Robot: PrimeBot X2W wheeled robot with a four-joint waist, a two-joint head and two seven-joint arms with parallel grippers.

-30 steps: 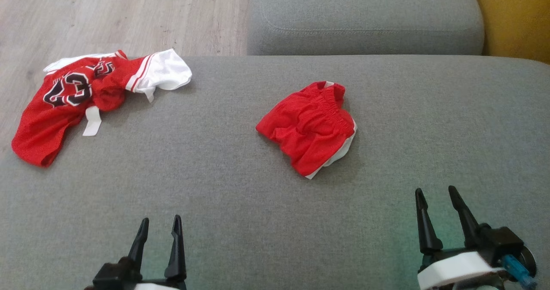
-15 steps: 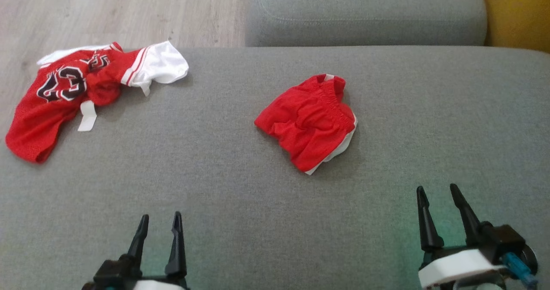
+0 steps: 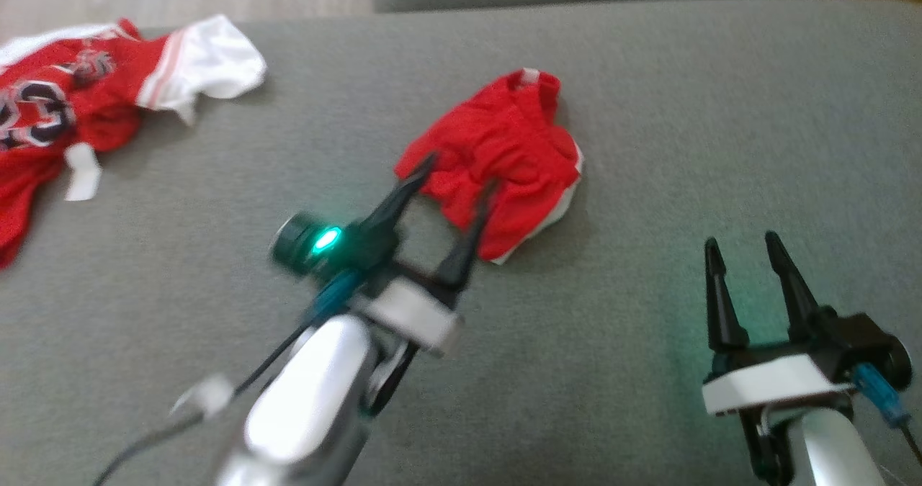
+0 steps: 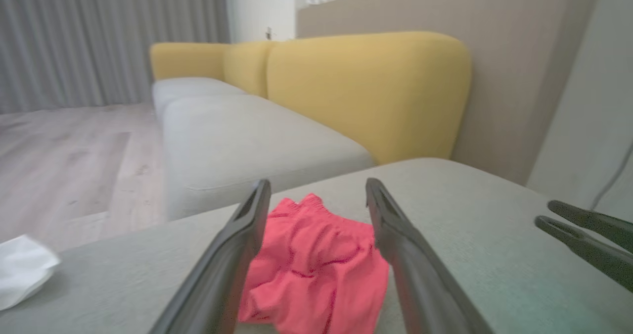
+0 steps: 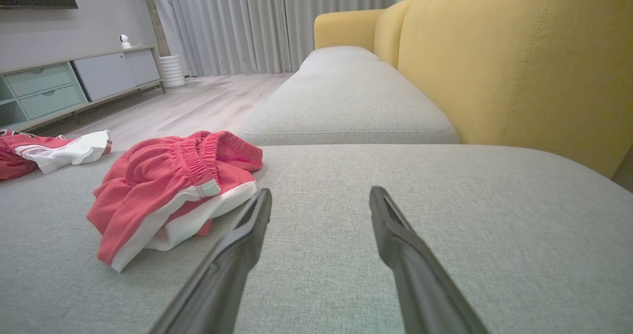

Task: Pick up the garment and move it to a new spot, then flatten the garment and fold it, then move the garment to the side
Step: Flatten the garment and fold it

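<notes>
Red shorts [image 3: 526,133]: light, limp, judged best pinched at bunched edge; left gripper [image 3: 462,171] agape there, right gripper [image 3: 742,241] agape, well apart

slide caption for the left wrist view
Open left gripper aimed at crumpled red shorts on a grey sofa seat.

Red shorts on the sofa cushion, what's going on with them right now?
The left gripper is out at the crumpled red shorts in the middle of the grey cushion, jaws open and lined up with their near edge, nothing gripped yet. The right gripper hangs open over bare cushion to the right. A red and white jersey lies bunched at the far left. No flattening or folding is done.
</notes>
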